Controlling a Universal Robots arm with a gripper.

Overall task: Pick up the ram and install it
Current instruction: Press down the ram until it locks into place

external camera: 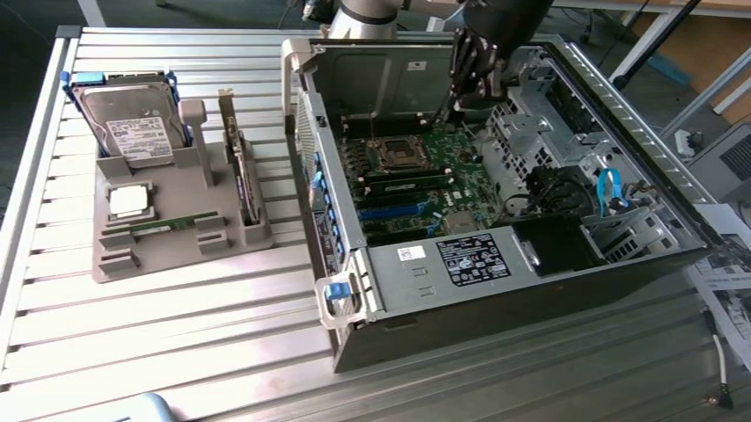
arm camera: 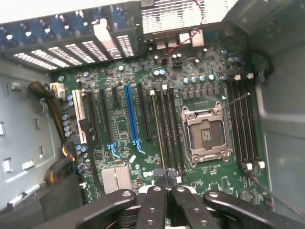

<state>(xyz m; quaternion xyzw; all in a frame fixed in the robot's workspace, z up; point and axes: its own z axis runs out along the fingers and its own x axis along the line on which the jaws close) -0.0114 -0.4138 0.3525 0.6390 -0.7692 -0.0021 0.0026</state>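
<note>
Ram (external camera: 162,227) lies flat in a groove of the grey holder (external camera: 176,264), which sits on the slatted metal table (external camera: 176,343) to the exterior view's left of the open computer case (external camera: 493,290). The green stick rests in the near part of the holder, just in front of the square silver processor chip (external camera: 129,200). A hard drive (external camera: 132,123) stands propped at the far end of the same holder, and a taller green card (external camera: 241,176) stands upright on edge along the side nearest the case.

The gripper (external camera: 476,83) hangs inside the case, well apart from the holder and the ram, above the far part of the motherboard (external camera: 452,167). Its black fingers (external camera: 467,61) point downward and are clenched together, with nothing visible between them.

From the wrist view the gripper (arm camera: 164,188) shows its two fingertips pressed against each other. Below it lies the motherboard (arm camera: 143,71). The tips line up with the long black memory slots (arm camera: 171,129) that run beside the empty processor socket (arm camera: 206,131). One slot in that group has a thin pale edge along it, and I cannot tell whether a stick is seated there. A blue slot (arm camera: 131,114) runs parallel further over, among black ones, and a bundle of cables (arm camera: 59,129) trails along the edge of the board
</note>
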